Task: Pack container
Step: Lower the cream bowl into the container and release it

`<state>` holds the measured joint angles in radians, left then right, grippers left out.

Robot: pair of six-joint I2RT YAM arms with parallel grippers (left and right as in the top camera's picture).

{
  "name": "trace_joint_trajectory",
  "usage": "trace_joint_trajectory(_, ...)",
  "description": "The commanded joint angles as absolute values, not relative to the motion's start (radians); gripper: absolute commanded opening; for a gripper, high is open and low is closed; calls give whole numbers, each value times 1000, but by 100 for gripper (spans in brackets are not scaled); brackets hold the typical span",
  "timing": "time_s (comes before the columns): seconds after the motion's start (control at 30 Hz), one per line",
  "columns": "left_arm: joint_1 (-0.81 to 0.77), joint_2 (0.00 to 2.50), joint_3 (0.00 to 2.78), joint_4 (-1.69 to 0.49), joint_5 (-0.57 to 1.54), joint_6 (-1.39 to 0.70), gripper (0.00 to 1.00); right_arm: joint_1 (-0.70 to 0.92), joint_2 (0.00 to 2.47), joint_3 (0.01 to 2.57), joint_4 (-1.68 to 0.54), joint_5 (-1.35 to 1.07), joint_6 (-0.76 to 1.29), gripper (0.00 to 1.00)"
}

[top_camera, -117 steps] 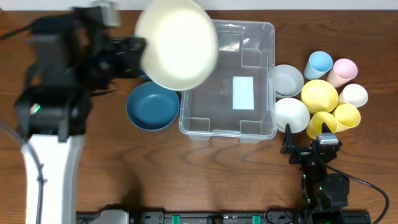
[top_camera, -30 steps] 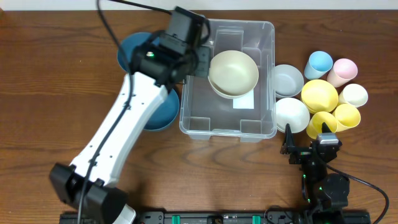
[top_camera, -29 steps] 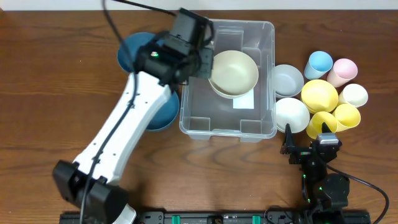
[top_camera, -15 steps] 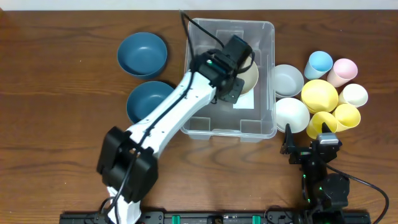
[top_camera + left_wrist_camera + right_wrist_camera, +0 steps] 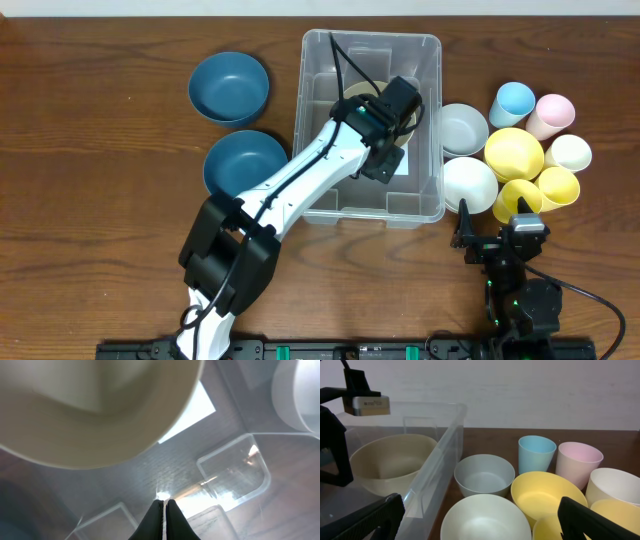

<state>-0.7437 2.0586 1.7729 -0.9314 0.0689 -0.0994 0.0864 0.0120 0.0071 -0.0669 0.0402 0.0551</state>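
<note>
The container (image 5: 370, 37) sits mid-bench, and the cream bowl (image 5: 390, 462) you swung over from the left now lies inside it. Your left hand (image 5: 163, 519) has followed it in, fingers pinched together; your right hand (image 5: 497, 225) waits spread wide. One piece looks packed.

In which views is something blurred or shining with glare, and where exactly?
Left wrist: the cream bowl is close and out of focus, and glare shines on the container floor. Right wrist: the container wall looks hazy, the pink cup sharp. Overhead: evenly lit, sharp.
</note>
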Motion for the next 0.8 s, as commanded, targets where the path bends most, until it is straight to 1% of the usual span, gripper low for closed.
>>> trace_joint_trajectory(0.0, -746, 2093, 1762, -926, 75, -78, 6, 75, 6, 6, -71, 40, 44, 99)
trace_joint_trajectory(0.77, -748, 2106, 1751, -900, 101, -56, 6, 75, 6, 6, -71, 40, 44, 99)
